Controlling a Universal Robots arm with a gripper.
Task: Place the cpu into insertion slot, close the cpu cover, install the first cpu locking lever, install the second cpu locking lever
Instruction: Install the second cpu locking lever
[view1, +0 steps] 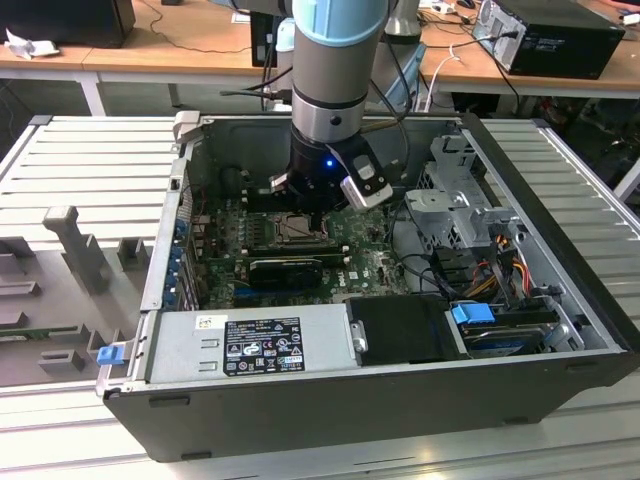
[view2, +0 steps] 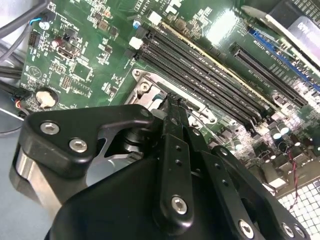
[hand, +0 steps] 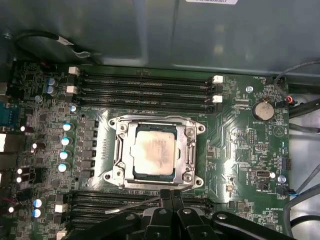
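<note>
Jaws pressed together, holding nothing, gripper (hand: 167, 196) just beside insertion slot (hand: 156, 183). Cpu (hand: 154, 149) sits in slot w/ cpu cover (hand: 190, 150) down. Exterior view shows open pc case (view1: 560, 240).

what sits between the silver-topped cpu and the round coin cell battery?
First wrist view: silvery metal cpu cover rim, then green board, between cpu and battery.

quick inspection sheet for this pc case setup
surface: ribbed grey table carrying the open case
job's things: cpu seated in the slot, cover down over it
clutter: grey fixtures beside the case
grippers: tool shut, low at the socket edge, near a thin lever
cables: bundle by the drive bay
surroundings: desks behind, with another pc
</note>
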